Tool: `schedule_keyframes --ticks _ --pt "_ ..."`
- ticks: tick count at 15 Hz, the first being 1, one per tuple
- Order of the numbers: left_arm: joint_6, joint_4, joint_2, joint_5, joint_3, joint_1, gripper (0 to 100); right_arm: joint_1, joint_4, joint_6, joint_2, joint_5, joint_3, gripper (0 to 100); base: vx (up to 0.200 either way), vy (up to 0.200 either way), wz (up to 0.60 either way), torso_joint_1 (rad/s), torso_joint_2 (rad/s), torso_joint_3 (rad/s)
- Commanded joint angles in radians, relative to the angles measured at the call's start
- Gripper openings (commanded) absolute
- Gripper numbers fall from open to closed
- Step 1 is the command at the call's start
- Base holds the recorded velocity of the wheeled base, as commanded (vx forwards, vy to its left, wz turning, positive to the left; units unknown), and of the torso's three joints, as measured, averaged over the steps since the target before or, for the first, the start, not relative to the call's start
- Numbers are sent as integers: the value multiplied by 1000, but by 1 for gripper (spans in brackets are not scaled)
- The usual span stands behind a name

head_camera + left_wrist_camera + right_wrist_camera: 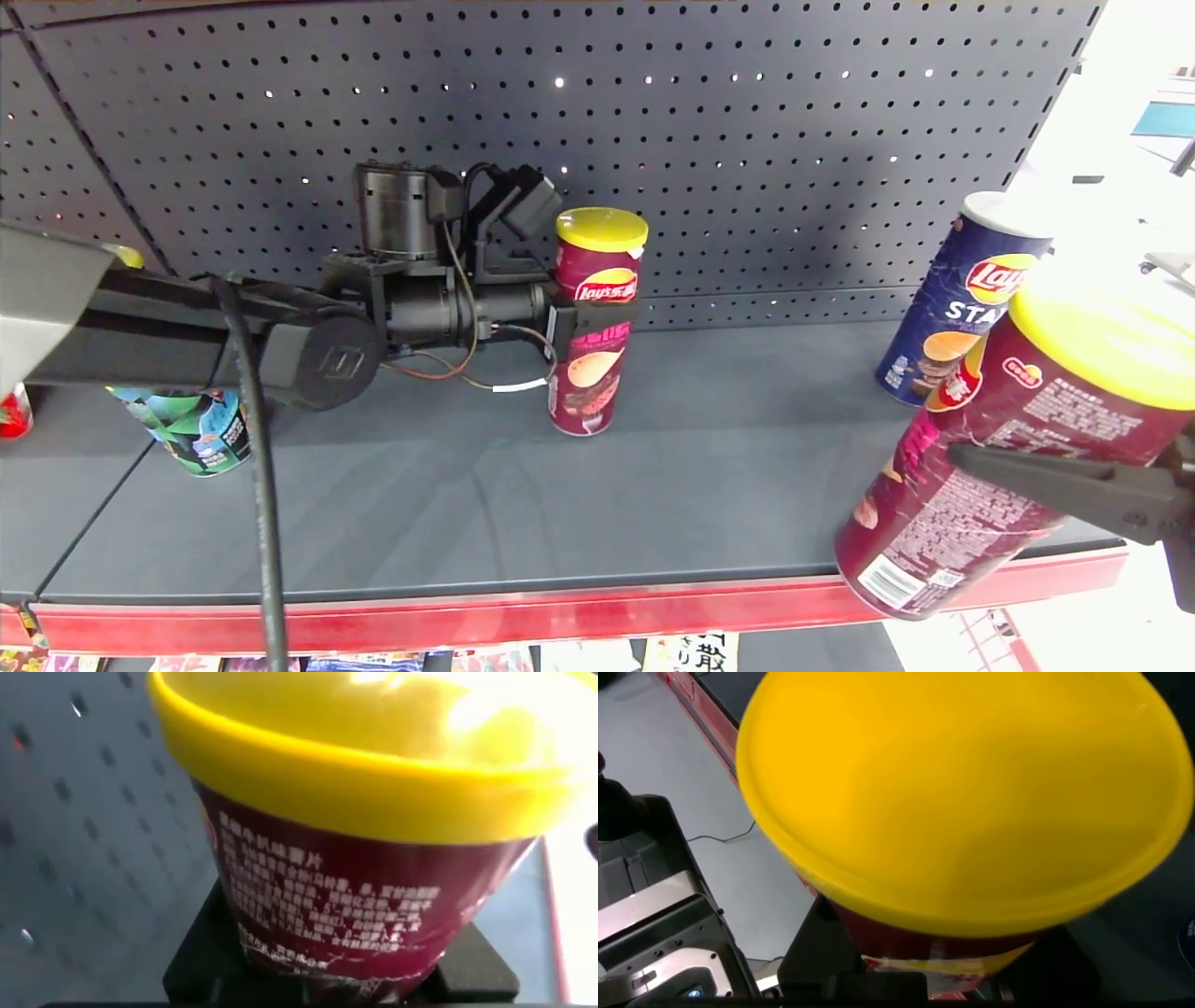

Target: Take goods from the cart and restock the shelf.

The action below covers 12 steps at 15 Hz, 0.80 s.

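My left gripper (596,325) clamps a yellow-lidded maroon cardboard chip tube (586,392) upright toward the grey metal shelf (448,504) back, probably to draw it forward. My right gripper (1018,459) grips a matching tube (943,532), tilted at that shelf's front edge, likely next.

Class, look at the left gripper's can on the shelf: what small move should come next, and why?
Probably keep the left gripper shut and draw the can forward to the shelf's front edge: its maroon cylindrical chip can with the yellow lid stands upright, base seemingly resting on the grey metal shelf.

Black arm (177,322), black left gripper (597,317), trailing cable (260,467)
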Motion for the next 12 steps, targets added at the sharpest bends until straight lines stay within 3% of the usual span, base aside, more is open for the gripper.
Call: schedule_keyframes --ticks 1,2,4,6,9,12 --pt "-44 -9 -160 -30 128 -14 0 2 0 0 13 1 -8 0 0 0 0 0 0 0" --pt "-44 -9 -164 -31 131 -16 0 2 0 0 13 1 -8 0 0 0 0 0 0 0" --pt "-41 -11 -301 -113 321 -17 0 5 0 0 28 1 -22 0 0 0 0 0 0 0" --pt "-33 -32 -353 -117 419 -28 0 5 0 0 40 2 -30 0 0 0 0 0 0 0" --pt "-26 -152 -353 -119 511 -32 0 6 0 0 50 2 -37 0 0 0 0 0 0 0" --pt "-24 -203 -348 -109 573 -43 0 6 0 0 54 2 -45 0 0 0 0 0 0 0"
